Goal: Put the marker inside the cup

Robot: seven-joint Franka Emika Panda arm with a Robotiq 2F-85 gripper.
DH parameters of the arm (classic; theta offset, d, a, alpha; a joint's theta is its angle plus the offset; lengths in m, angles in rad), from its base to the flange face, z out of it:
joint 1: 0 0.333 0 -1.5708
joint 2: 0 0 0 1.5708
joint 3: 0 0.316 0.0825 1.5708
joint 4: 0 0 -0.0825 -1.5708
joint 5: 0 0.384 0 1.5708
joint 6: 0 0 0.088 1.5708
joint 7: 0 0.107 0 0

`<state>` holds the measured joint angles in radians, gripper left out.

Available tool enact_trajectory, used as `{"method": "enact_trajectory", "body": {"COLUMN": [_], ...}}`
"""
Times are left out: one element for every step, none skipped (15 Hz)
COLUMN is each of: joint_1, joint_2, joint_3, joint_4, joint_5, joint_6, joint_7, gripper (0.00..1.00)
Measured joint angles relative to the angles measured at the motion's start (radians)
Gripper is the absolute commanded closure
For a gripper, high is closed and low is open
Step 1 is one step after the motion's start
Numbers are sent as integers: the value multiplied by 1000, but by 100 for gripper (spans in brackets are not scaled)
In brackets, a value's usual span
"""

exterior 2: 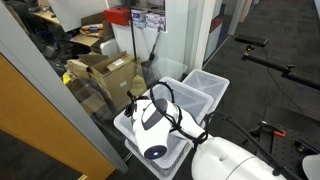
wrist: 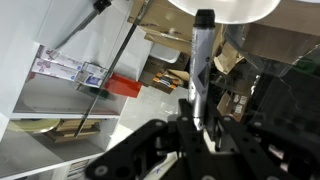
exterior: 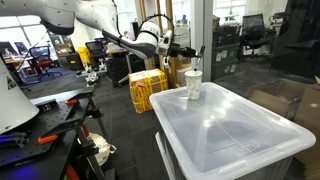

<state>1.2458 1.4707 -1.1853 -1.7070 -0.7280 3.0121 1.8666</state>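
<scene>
**Supervisor:** Tool state?

**Operator:** I see the gripper clenched on the marker. In the wrist view the silver-grey barrel runs straight out from between the fingers toward the cup.

**Supervisor:** Position of the marker relative to the cup?

**Operator:** In an exterior view the marker hangs above the cup's open rim. I cannot tell whether its tip has reached the mouth. The cup stands upright near a corner of a clear plastic bin lid.

**Supervisor:** Surroundings?

**Operator:** A yellow crate sits on the floor just beyond the bin, below the arm. Office chairs and desks stand well behind it. In an exterior view from above, the arm's white wrist covers the cup but not the gripper's black fingers. More clear bins sit beside it, and cardboard boxes are stacked behind a glass partition.

**Supervisor:** Obstructions?

**Operator:** I see nothing between marker and cup. The lid around the cup carries only the cup.
</scene>
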Motion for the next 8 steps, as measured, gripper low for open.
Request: {"method": "enact_trajectory", "body": {"joint_1": [1, 4, 7, 10, 13, 16, 20, 23], "joint_2": [0, 0, 0, 0, 0, 0, 0, 0], "joint_3": [0, 0, 0, 0, 0, 0, 0, 0], "joint_4": [-2, -4, -8, -12, -16, -21, -27, -32], "joint_5": [-6, -9, -11, -11, -11, -11, -11, -11], "joint_6": [-1, -2, -4, -7, -8, -8, -8, -8], "joint_7": [10, 19, 27, 29, 33, 41, 46, 48], "gripper": [95, 95, 95, 95, 95, 95, 95, 95]}}
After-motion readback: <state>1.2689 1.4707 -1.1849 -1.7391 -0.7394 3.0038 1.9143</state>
